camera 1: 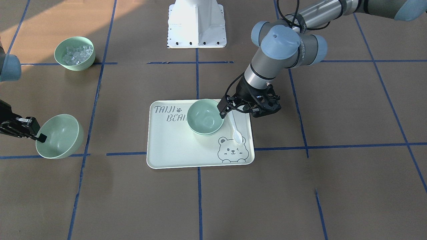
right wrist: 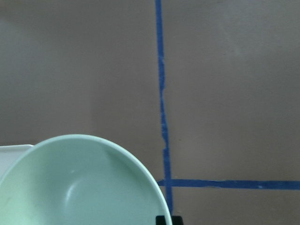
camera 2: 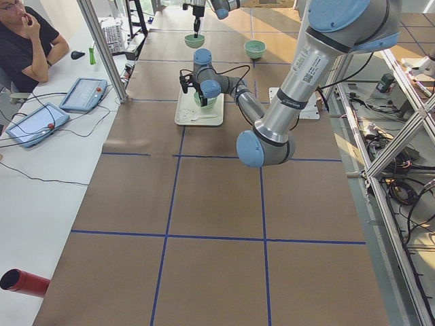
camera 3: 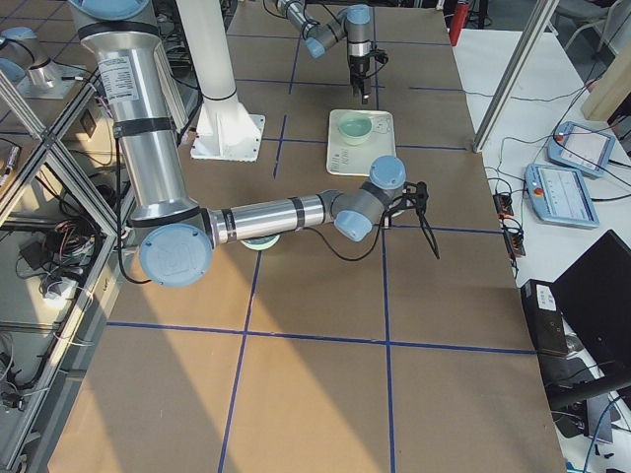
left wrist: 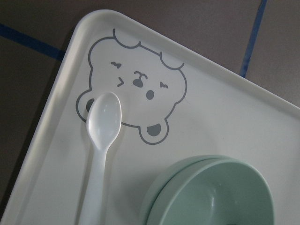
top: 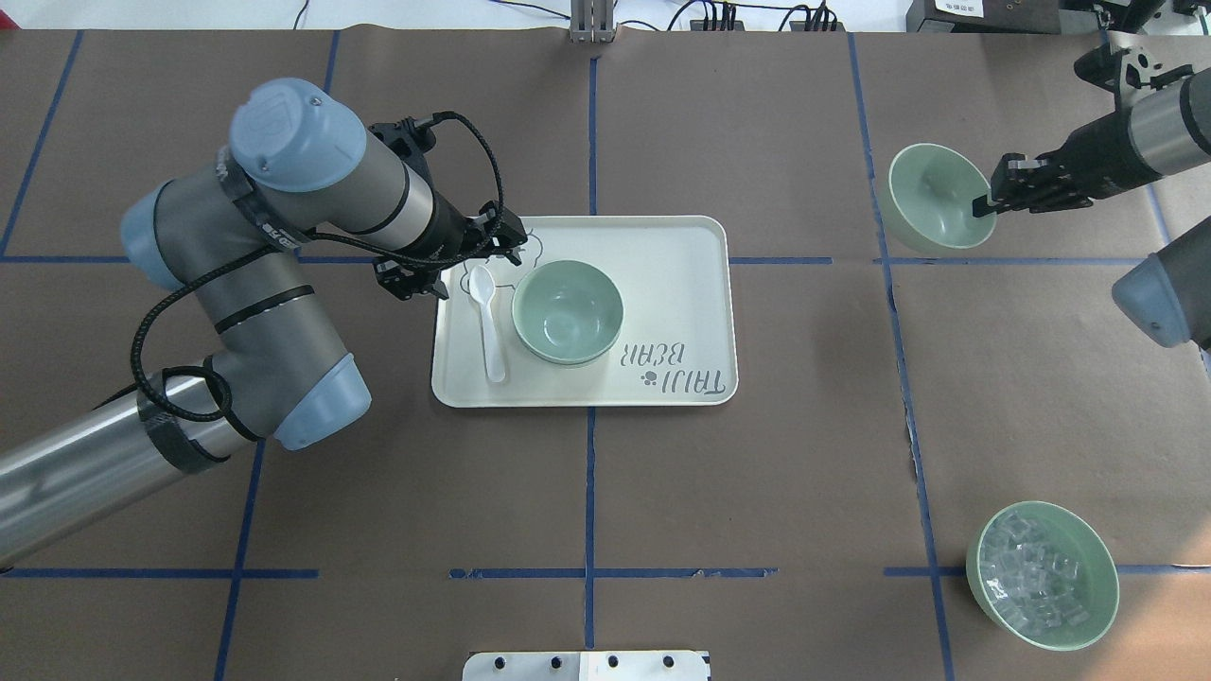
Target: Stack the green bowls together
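- Well, I see two green bowls (top: 568, 312) nested on the tray (top: 681, 284); the left gripper (camera 1: 237, 111) hangs beside them, jaws seemingly apart.
- The right gripper (top: 984, 203) pinches the third bowl (top: 932, 197) by its rim, well apart from the tray; by my judgement only that one is left to stack.

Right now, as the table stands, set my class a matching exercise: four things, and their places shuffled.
1 white spoon
2 stacked pair of green bowls
3 single empty green bowl
4 green bowl of clear cubes

A rim in the right gripper
B nested on the tray
C on the tray, tip over the bear drawing
D standing on the brown table

Pairs: 1-C, 2-B, 3-A, 4-D
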